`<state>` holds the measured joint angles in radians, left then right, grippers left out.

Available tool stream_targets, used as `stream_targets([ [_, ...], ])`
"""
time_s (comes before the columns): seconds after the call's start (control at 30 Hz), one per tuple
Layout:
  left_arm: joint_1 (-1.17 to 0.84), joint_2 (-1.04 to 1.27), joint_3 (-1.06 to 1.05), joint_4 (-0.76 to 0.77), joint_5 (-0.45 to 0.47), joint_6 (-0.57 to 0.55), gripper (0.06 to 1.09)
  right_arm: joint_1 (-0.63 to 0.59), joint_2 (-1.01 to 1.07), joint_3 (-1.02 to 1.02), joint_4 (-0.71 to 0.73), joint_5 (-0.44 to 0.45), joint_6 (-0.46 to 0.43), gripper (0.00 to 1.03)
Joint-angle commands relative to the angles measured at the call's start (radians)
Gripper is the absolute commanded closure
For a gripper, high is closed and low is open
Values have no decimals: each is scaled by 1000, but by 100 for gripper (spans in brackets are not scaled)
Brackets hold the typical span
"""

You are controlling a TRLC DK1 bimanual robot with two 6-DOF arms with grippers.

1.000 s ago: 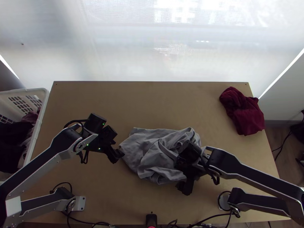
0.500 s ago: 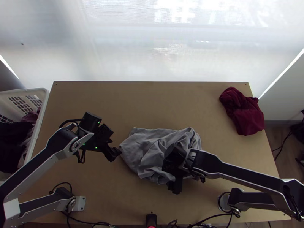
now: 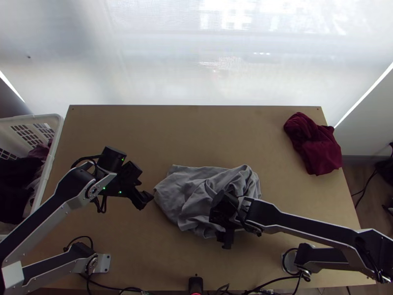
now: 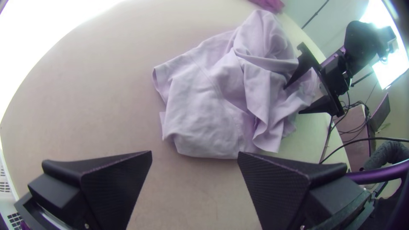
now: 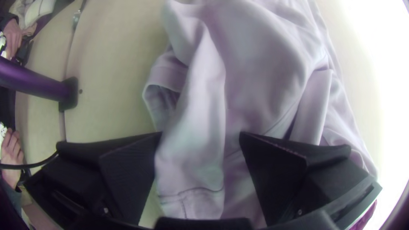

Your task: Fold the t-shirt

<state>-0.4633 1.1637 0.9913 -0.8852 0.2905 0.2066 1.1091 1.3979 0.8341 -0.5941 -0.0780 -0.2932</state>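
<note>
**T-shirt in a heap mid-table, both grippers open right by it**

So the biggest thing here is the light wooden table, smooth and flat, with tiny holes near its far corners. Just past its left edge there's a white plastic basket with slotted walls and a pile of dark clothes inside.

The grey t-shirt lies bunched around the middle of the table, a bit closer to the near edge than the far one. Looks like soft, matte knit, fairly flat at its left end and all loose, rounded folds toward the right. Over by the far right corner there's a crumpled dark red cloth, kinda velvety, lying along the right edge.

The left gripper is just beside the shirt's left end, fingers wide apart with bare tabletop between them. Its wrist view gives you the finely ridged pads on those wedge-shaped fingers. The right gripper is at the shirt's near right part, fingers apart too. From its own wrist you get a stitched hem between the fingers, plus a turned-back fabric opening; can't tell if they're touching the cloth.
</note>
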Motion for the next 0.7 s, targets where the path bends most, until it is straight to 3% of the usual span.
stream_targets([
  [0.0, 20, -18, -11, -4, -1, 10, 11, 0, -40, -1, 34, 18, 0, 34],
  [0.13, 28, -19, -13, -11, -2, 16, 11, 1, -82, 17, 27, 29, 9, 34],
  [0.2, 28, -19, -14, -9, -2, 17, 11, 3, -82, 8, 24, 29, 9, 45],
  [0.3, 28, -16, -17, -8, -2, 19, 11, 3, -66, -12, 31, 29, 8, 54],
  [0.53, 40, -25, -33, -8, -2, 30, 11, 6, -51, -46, 34, 29, 12, 57],
  [0.67, 46, -27, -33, -8, -1, 33, 11, 9, -53, -46, 36, 27, 12, 79],
])
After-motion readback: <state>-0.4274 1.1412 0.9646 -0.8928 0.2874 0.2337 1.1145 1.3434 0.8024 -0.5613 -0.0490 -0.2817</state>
